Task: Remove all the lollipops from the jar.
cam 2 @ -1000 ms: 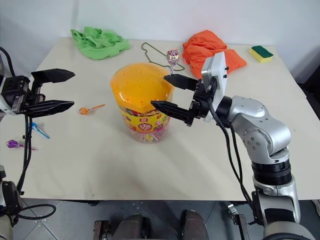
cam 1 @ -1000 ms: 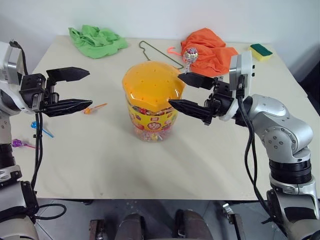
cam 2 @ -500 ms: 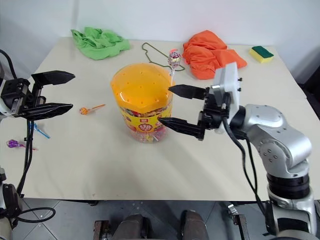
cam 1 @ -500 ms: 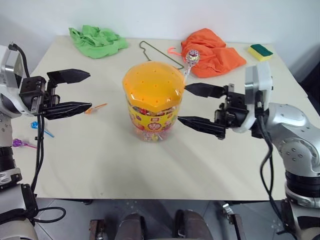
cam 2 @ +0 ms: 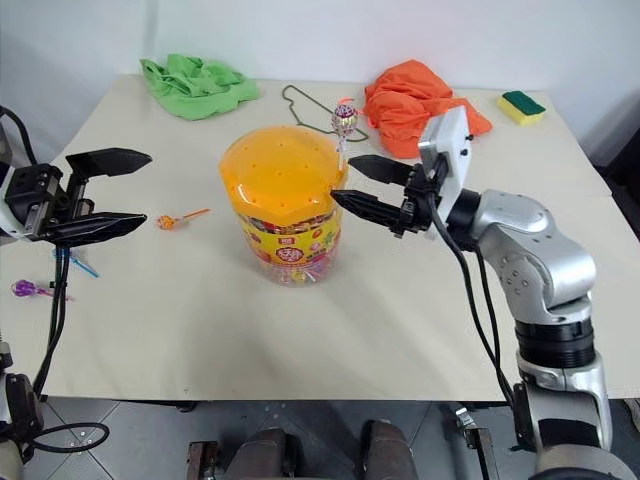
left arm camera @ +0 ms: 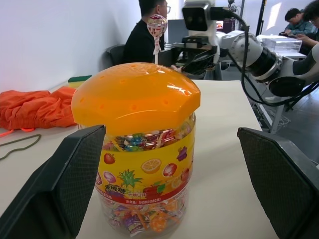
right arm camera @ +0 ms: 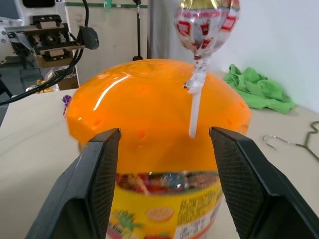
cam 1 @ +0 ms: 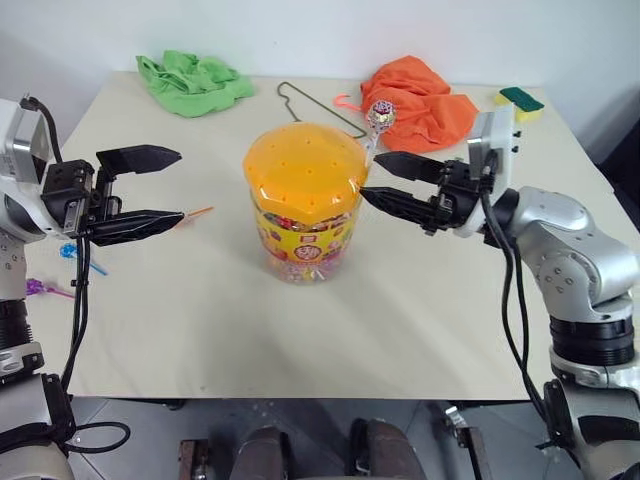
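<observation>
I see the jar (cam 1: 304, 210) upright mid-surface, orange domed lid on. One silver-purple lollipop (cam 1: 381, 113) stands upright in the lid's far-right edge. Orange-red lollipop (cam 2: 168, 221) lies left of the jar; blue lollipop (cam 1: 72, 251) and purple-pink lollipop (cam 1: 34, 287) lie at the left edge.

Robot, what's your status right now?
Left gripper open, right closing on last lollipop's stick. Jar lidded. Nothing in the way.
</observation>
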Tool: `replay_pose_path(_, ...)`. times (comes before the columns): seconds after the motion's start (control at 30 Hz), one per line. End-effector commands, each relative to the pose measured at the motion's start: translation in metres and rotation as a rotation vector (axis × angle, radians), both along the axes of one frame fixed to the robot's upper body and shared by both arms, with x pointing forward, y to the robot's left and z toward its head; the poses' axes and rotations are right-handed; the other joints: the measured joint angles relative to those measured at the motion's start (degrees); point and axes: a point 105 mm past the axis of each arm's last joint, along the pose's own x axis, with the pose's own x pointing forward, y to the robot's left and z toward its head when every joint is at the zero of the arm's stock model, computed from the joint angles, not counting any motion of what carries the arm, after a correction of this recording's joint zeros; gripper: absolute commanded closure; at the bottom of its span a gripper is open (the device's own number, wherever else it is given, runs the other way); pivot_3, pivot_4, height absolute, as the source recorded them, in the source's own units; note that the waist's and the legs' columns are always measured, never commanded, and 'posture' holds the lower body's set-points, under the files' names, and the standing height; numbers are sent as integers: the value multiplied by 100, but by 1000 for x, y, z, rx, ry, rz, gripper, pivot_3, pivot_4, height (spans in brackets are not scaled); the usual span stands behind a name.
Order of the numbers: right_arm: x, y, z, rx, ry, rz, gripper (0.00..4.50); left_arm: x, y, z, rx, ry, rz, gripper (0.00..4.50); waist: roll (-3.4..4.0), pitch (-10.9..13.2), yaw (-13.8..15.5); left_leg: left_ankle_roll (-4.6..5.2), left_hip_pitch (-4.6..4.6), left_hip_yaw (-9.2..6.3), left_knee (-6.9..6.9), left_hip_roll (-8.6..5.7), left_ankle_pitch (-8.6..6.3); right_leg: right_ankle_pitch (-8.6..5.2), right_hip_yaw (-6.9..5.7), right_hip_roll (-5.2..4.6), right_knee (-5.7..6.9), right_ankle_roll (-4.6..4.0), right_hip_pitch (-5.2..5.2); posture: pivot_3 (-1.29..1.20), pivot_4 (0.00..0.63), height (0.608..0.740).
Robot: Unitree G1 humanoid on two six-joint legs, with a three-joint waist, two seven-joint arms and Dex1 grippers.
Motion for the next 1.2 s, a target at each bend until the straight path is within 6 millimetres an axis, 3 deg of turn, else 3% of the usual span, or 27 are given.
replay_pose_path(0.03, 3, 6, 14, 12, -71, 14, 1569, -6, -3, 12, -1, -74, -17, 0, 0, 0, -5, 0, 0, 0, -1, 0, 0, 0, 0, 0, -1, 0, 0, 0, 150, 740)
replay_pose_path(0.07, 2, 8, 19, 32, -81, 24, 1569, -7, -3, 11, -2, -75, -19, 0, 2, 1, -9, 0, 0, -1, -1, 1, 0, 0, -1, 1, 0, 0, 0, 0, 150, 740)
replay_pose_path(0.17, -4, 11, 30, 60, -103, 55, 2441, -8, -3, 12, -7, -80, -24, 0, 2, 1, -14, 0, 0, -1, -1, 1, 0, 0, -1, 1, 0, 0, 0, 0, 150, 740)
replay_pose_path(0.37, -14, 7, 46, 52, -165, 56, 4479, -7, -1, 10, -11, -75, -21, 0, 4, 2, -11, 0, 0, -2, -3, 0, 0, 0, -1, 0, -1, 0, 0, 0, 150, 740)
replay_pose_path(0.43, -19, 5, 60, 60, -207, 48, 4479, -7, -1, 9, -11, -69, -21, 0, 6, 4, -18, 0, 0, -2, -4, 0, 0, 0, -1, 1, -1, 0, 0, 0, 150, 740)
replay_pose_path(0.53, -30, -5, 98, 82, -301, 9, 4479, -2, -2, 8, -13, -62, -29, 0, 19, 11, -20, 0, 0, 0, -6, 0, 0, 0, 1, 0, -1, 0, -3, 0, 150, 740)
replay_pose_path(0.73, -20, -43, 113, 43, -304, -220, 4479, 0, -6, 7, -16, -50, -78, 0, 11, 7, 7, 0, -2, -1, -9, -3, -1, 0, 1, -2, -1, 0, -3, 0, 150, 740)
replay_pose_path(0.77, -15, -52, 109, 22, -272, -276, 4479, 0, -6, 6, -17, -47, -83, 0, 11, 7, 6, 0, -4, -1, -9, -6, -1, 0, 1, -4, -3, 0, -4, 0, 150, 740)
replay_pose_path(0.93, -2, -114, 54, -206, -24, -545, 4479, 2, 1, 4, -26, -22, -82, 0, 10, 7, 29, 2, -4, -3, -16, -6, -1, 0, -1, -5, -7, 0, -4, 0, 150, 740)
replay_pose_path(1.07, -2, -167, -22, -399, 325, -713, 4479, 2, 6, 0, -29, 4, -77, 0, 11, 7, 13, 3, -5, 6, -27, -5, -2, 0, 1, -3, -20, 0, -5, 0, 150, 740)
replay_pose_path(1.2, -8, -197, -76, -437, 504, -832, 4479, 0, 15, 1, -38, 13, -31, 0, 11, 7, -7, 2, -1, 13, -29, -3, -2, 0, 4, -2, -21, 0, -5, 0, 150, 740)
